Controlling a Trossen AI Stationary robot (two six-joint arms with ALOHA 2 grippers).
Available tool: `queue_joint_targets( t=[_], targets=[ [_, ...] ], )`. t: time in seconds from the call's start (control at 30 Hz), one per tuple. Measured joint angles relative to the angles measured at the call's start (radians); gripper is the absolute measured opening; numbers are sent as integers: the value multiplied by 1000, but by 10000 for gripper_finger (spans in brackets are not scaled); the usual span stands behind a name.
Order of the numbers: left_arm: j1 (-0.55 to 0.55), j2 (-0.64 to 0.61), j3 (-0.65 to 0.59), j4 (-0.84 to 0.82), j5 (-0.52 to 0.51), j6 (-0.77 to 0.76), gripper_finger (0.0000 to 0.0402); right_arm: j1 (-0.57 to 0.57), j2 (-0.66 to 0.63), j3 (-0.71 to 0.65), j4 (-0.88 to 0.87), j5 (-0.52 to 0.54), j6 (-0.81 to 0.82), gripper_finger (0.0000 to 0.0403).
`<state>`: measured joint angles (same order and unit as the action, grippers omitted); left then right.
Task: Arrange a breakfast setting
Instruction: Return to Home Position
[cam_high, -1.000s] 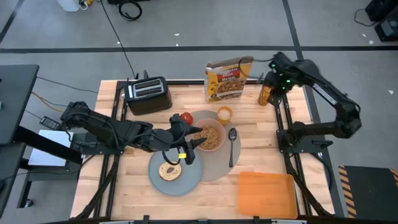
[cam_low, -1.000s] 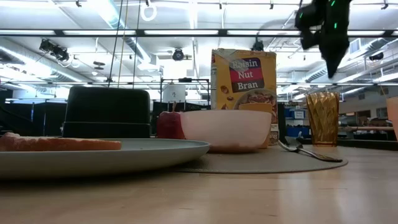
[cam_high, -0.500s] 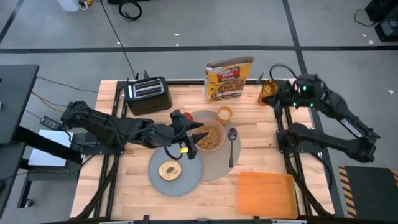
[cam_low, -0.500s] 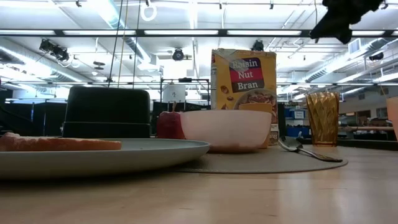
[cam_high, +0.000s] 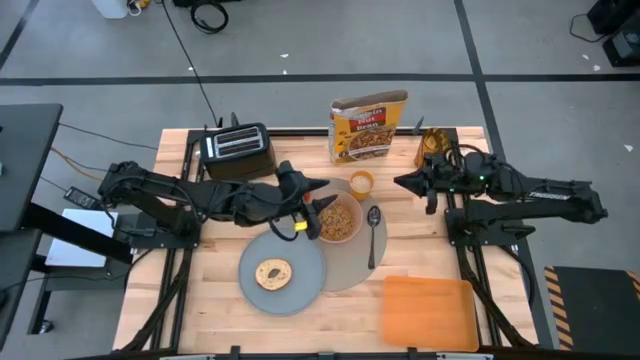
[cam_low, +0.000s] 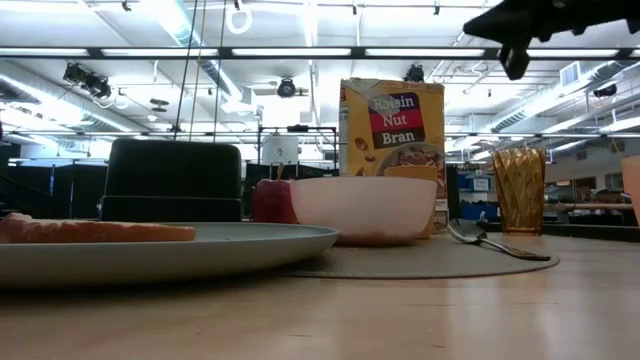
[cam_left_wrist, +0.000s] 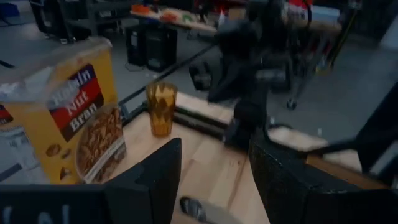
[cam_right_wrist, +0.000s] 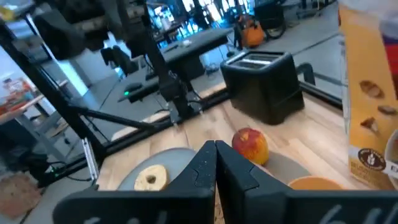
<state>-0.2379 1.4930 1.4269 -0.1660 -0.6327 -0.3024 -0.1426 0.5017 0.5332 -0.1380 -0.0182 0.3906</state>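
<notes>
L gripper (cam_high: 320, 196) hangs high above the rear-left rim of the pink bowl (cam_high: 355, 226), fingers spread apart, nothing btw. them. R gripper (cam_high: 402, 182) is in the air over the table's right side, pointing to the centre, fingers pressed together and empty.

The setting seems complete. The bowl, w/ cereal in it, stands on the taupe mat (cam_high: 350, 268). The metal spoon (cam_high: 372, 232) lies on the mat just right of the bowl. The grey plate (cam_high: 305, 270) w/ the bagel (cam_high: 272, 274) overlaps the mat's front-left edge. The orange cup (cam_high: 360, 183) is just behind the bowl, and the red apple (cam_right_wrist: 250, 144) is beside the bowl, on the toaster (cam_high: 238, 152) side.

Handling, as I judge it: the bowl looks like thin plastic, light but full of loose cereal – pinch the rim and keep it level. The spoon is stiff and smooth and lies flat, so it can slip – take it across the handle's middle.
</notes>
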Motion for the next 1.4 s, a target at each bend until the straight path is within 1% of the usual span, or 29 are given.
queue_joint_targets(
  t=[0.07, 0.17, 0.27, 0.33, 0.53, 0.57, 0.6, 0.67, 0.73, 0.77, 0.87, 0.9, 0.97, 1.03, 1.1, 1.17, 1.23, 1.3, 1.4],
  targets=[
    [-8, 0, 0, -41, 0, 1, 196, 9, -21, 1, -3, -45, 1, 14],
    [-15, 0, 0, -85, 1, 1, 196, 14, -41, 2, -12, -179, 4, 19],
    [-18, 0, 0, -103, 0, 20, 196, 13, -43, 2, -20, -262, -18, 18],
    [-17, -1, -14, -80, 0, 34, 196, 13, -43, 2, -17, -293, 20, 16],
    [-10, -11, -71, -58, 0, 45, 196, 13, -42, 3, -67, -297, 41, 14],
    [-9, -11, -82, -43, -2, 47, 196, 13, -42, 3, -64, -287, 38, 14],
    [-6, -10, -95, -35, -2, 52, 196, 13, -41, 3, -58, -256, 13, 14],
    [-5, -8, -113, -17, -1, 61, 196, 9, -37, 3, -23, -138, 2, 16],
    [-5, -10, -126, -6, -2, 58, 196, 7, -46, 3, -49, -47, 23, 18],
    [-5, -17, -137, -5, -1, 50, 196, 11, -52, 1, -52, -46, -8, 19],
    [-28, -59, -190, -5, -8, 3, 196, 39, -84, -12, 3, -103, -128, 20],
    [-42, -82, -219, -2, -23, -10, 196, 50, -97, -16, 12, -103, -153, 20],
    [-75, -130, -286, 36, -69, -30, 196, 77, -118, -20, 20, -63, -183, 19],
    [-110, -178, -372, 119, -122, -16, 196, 111, -130, -21, 18, 8, -201, 18],
    [-142, -229, -463, 228, -162, 52, 196, 153, -131, -21, 33, 75, -208, 17],
    [-167, -284, -542, 309, -177, 136, 196, 202, -116, -21, 86, 113, -205, 15],
    [-188, -335, -606, 309, -180, 195, 196, 260, -92, -21, 155, 130, -204, 13],
    [-204, -376, -653, 285, -179, 210, 196, 319, -58, -21, 221, 151, -213, 12],
    [-216, -413, -697, 288, -178, 192, 196, 388, -17, -21, 182, 205, -253, 12]
  ],
)
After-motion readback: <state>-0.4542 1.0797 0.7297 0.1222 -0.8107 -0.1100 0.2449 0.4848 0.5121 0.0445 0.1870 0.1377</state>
